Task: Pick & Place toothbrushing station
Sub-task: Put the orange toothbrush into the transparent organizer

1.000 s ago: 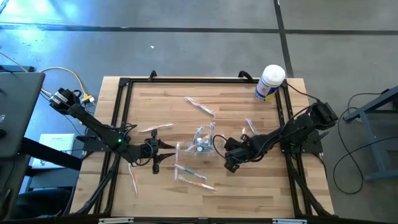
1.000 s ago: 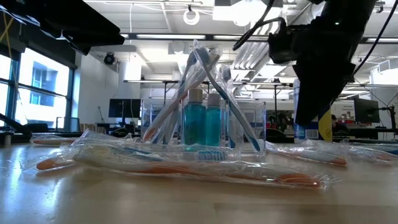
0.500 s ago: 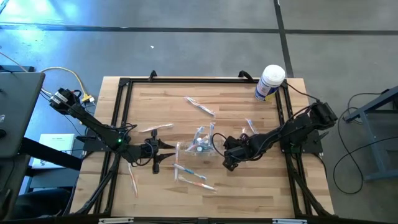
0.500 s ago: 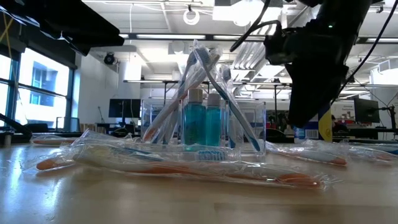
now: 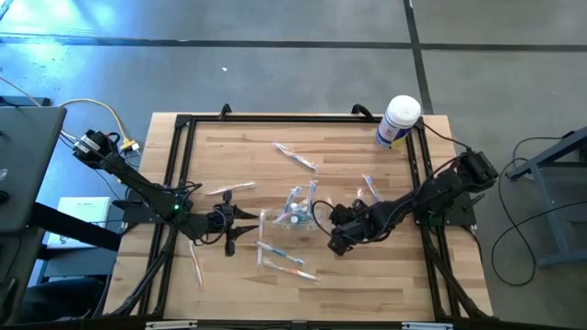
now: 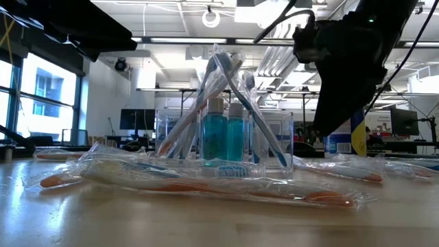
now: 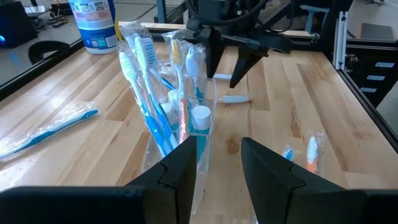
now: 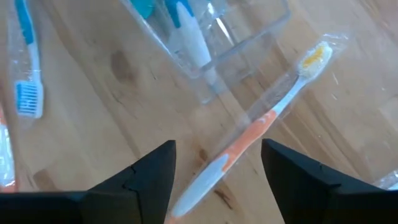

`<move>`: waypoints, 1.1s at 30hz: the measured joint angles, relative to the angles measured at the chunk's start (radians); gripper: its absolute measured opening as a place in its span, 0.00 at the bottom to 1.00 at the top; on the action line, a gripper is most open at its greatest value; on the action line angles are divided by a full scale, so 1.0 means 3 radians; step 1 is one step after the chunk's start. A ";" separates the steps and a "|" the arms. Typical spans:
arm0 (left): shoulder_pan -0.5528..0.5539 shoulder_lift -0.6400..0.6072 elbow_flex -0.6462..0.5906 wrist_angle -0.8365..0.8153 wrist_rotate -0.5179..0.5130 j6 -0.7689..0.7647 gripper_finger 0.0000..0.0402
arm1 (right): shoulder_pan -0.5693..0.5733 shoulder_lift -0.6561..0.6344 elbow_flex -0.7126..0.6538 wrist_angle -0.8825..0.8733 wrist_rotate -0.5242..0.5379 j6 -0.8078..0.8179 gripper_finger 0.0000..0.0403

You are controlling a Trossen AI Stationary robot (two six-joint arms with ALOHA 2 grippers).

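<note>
- High view: the toothbrushing station (image 5: 295, 213) stands mid-table between the two grippers, well short of the white canister (image 5: 398, 122) beyond the right arm.
- Right gripper (image 5: 336, 240) hovers just beside the station, fingers (image 8: 151, 174) spread wide with nothing between them; a wrapped orange toothbrush (image 8: 249, 144) lies on the table (image 8: 74, 106) directly beneath, touching or nearly touching the station's clear wall.
- Left gripper (image 5: 231, 226) waits on the station's other side, jaws parted and empty, the holder straight ahead of its fingers (image 7: 184, 163).
- Clear plastic, thin-walled, likely light and stiff, but smooth and probably slippery; top-heavy too, with upright brushes (image 7: 142, 81) and two small blue bottles (image 6: 223, 132) loaded inside.
- Best hold, by my judgement: pinch one upright wall near its rim, clear of the brush wrappers, and lift level so the contents do not spill.
- Loose wrapped brushes (image 6: 185, 180) crowd the base and could snag.
</note>
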 joint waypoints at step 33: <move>-0.0001 0.0000 0.0000 -0.0009 0.0290 -0.0022 0.31 | 0.0302 0.0033 0.0000 0.0004 0.0230 0.0361 0.57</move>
